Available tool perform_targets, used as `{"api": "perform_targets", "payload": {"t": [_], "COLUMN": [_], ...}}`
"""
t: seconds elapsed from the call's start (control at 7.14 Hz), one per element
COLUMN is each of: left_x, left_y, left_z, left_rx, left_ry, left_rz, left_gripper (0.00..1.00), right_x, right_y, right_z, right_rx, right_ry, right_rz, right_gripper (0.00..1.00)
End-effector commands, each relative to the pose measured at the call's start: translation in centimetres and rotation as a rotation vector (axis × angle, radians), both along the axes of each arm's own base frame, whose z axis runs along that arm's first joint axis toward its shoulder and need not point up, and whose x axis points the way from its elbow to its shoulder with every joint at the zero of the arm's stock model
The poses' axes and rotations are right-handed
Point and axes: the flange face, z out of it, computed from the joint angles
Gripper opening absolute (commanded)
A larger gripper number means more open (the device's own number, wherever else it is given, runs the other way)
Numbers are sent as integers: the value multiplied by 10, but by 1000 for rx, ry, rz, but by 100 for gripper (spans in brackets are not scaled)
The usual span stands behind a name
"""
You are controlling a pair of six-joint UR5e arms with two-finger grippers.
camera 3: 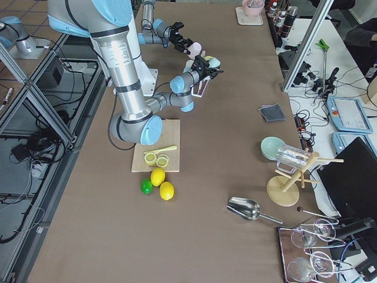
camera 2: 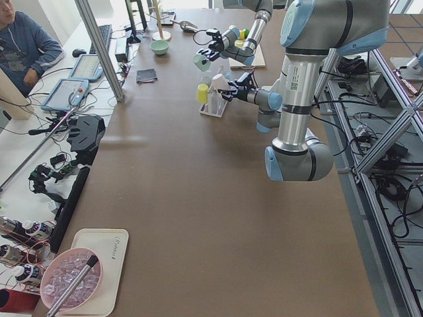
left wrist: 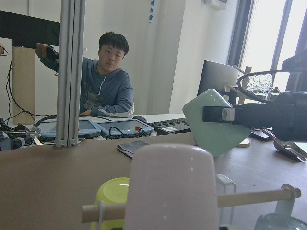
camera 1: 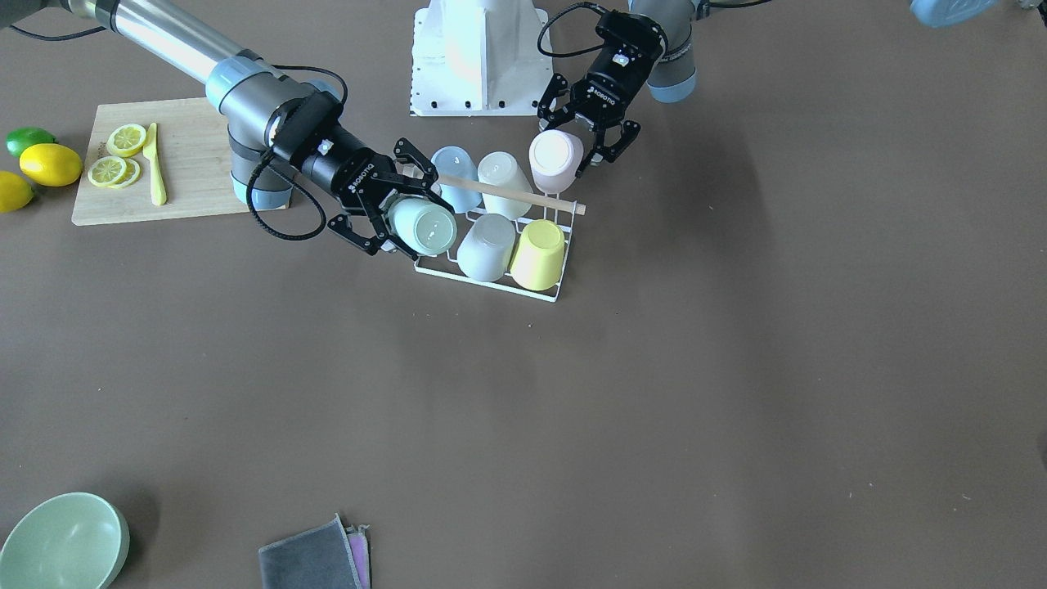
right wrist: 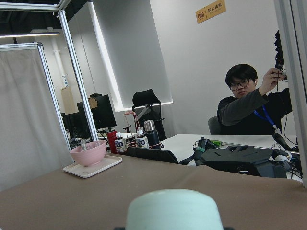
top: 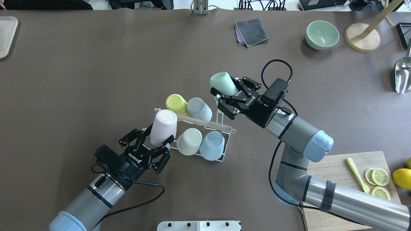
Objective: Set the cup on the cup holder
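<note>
Cup holder [camera 1: 491, 283] sits mid-table in the front-facing view, four cups already on its pegs. Right gripper [camera 1: 409, 217] pinches a mint cup [camera 1: 423, 227] at this view's left end of the rack. Cup base faces the camera, mouth points back toward the palm. Left gripper [camera 1: 582, 143] has its fingers against a pink cup [camera 1: 556, 159] at the opposite end, on the robot's side of the wooden rod [camera 1: 523, 197].

Overhead: mint cup [top: 221, 82] hangs just beyond the rack's far right corner. Its long axis runs in line with the right gripper [top: 228, 88], base tilted up and away from the robot. Bare wire upright [top: 220, 116] stands just robot-side of the cup and lower. I judge that to be the free slot, so the move is down and back onto it. Pink cup [top: 163, 126] is at the near left slot, with the left gripper [top: 157, 136] clamped on its mouth end. Seated or not, cannot tell.

Side views: too small to read either claw.

Left wrist: pink cup [left wrist: 168, 187] is inverted, dead ahead, nearer than the rod. Mint cup [left wrist: 211, 122] is beyond it, above rod level, with a black finger [left wrist: 268, 115] across it.

Right wrist: only the mint cup's base [right wrist: 175, 209] shows at the bottom edge, no fingers in shot.
</note>
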Motion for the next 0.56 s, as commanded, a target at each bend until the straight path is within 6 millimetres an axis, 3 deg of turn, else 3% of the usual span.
{"api": "perform_targets", "payload": {"t": [0.0, 0.42], "left_x": [0, -1], "left_y": [0, -1], "left_z": [0, 1], "left_rx": [0, 0], "left_ry": [-1, 0], "left_rz": [-1, 1], "left_gripper": [99, 99], "right_x": [-15, -27], "right_y": [11, 29], "right_z": [-4, 1], "right_rx": [-4, -3], "right_ry": [-4, 0], "right_rz": [5, -26], "right_gripper": [0, 0]}}
